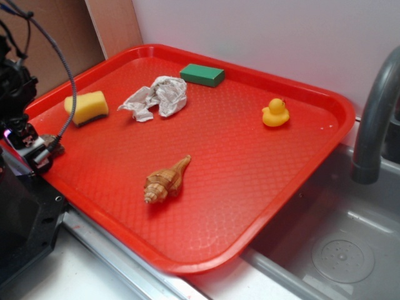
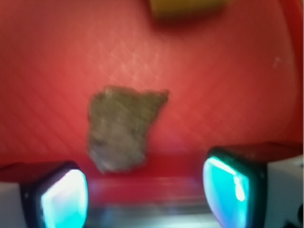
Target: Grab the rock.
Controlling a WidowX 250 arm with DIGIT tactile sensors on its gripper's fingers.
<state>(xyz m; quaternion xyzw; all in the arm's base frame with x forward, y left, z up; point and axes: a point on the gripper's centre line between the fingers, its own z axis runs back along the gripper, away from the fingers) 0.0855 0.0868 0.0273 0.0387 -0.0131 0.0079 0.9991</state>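
The rock (image 2: 122, 130), a blurred grey-brown lump with a rough, jagged outline, lies on the red tray (image 2: 228, 85) in the wrist view, just ahead of the gripper (image 2: 145, 190) and slightly left of the gap between its two fingers. The fingers (image 2: 64, 199), each with a glowing teal pad, stand well apart with nothing between them, so the gripper is released and not touching the rock. Beyond the rock, at the top edge of that view, sits the blurred edge of the yellow sponge (image 2: 187, 7).

In the exterior view the rock can only partly be seen, beside the gripper; the arm (image 1: 25, 144) at the left edge covers the near-left part of the tray. The sponge (image 1: 86, 107) lies near the tray's left rim. To its right is a crumpled grey-white paper (image 1: 159, 97), and behind that, near the far rim, a green block (image 1: 202, 75). A yellow rubber duck (image 1: 275, 113) stands toward the right side. A tan spiral seashell (image 1: 165, 180) lies near the middle of the tray. A grey sink (image 1: 337, 250) with a faucet (image 1: 375, 119) lies to the right of the tray.
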